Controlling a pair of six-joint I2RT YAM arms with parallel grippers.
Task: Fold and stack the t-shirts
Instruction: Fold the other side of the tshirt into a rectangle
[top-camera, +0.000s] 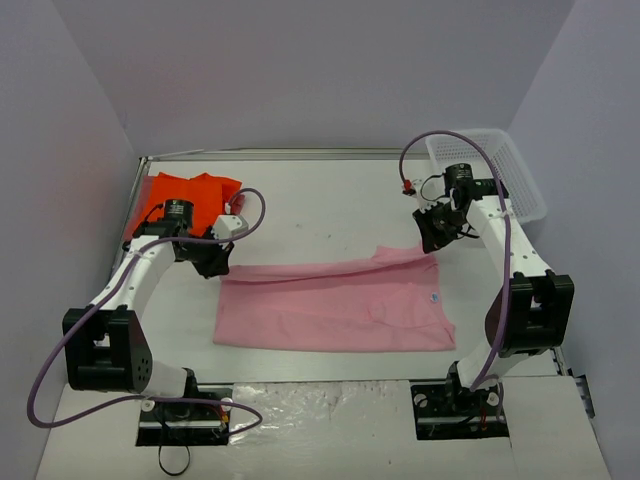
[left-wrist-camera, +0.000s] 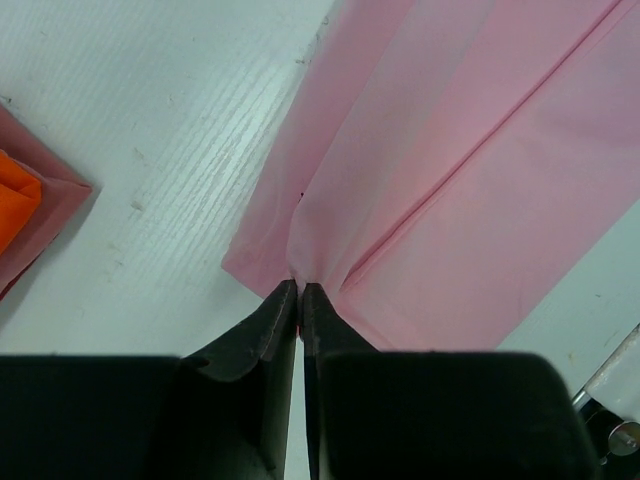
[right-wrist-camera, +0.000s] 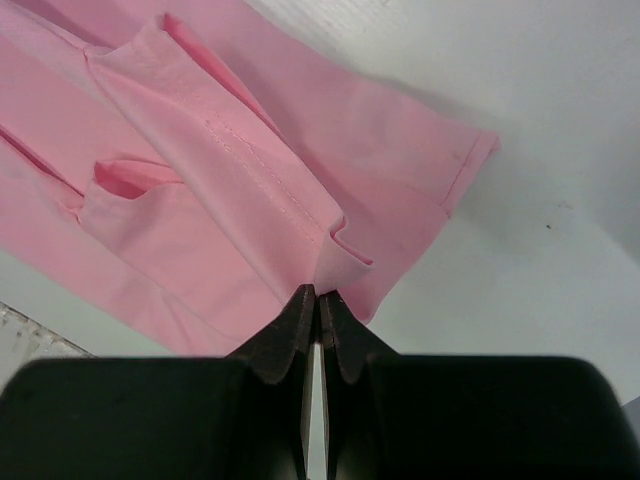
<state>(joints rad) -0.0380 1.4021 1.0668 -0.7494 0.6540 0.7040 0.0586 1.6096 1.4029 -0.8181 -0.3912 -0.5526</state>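
Note:
A light pink t-shirt (top-camera: 335, 305) lies spread across the middle of the table, its far edge lifted at both ends. My left gripper (top-camera: 212, 262) is shut on the shirt's far left corner; in the left wrist view the cloth (left-wrist-camera: 450, 170) fans out from the pinched tips (left-wrist-camera: 300, 290). My right gripper (top-camera: 432, 238) is shut on the far right edge; the right wrist view shows a hemmed fold (right-wrist-camera: 260, 190) caught between the tips (right-wrist-camera: 317, 293). A bright orange t-shirt (top-camera: 185, 195) lies at the far left, resting on a dull pinkish-red folded one (left-wrist-camera: 45, 215).
A white mesh basket (top-camera: 490, 170) stands at the far right corner. The table's raised rim (top-camera: 270, 154) runs along the back. Purple cables loop over both arms.

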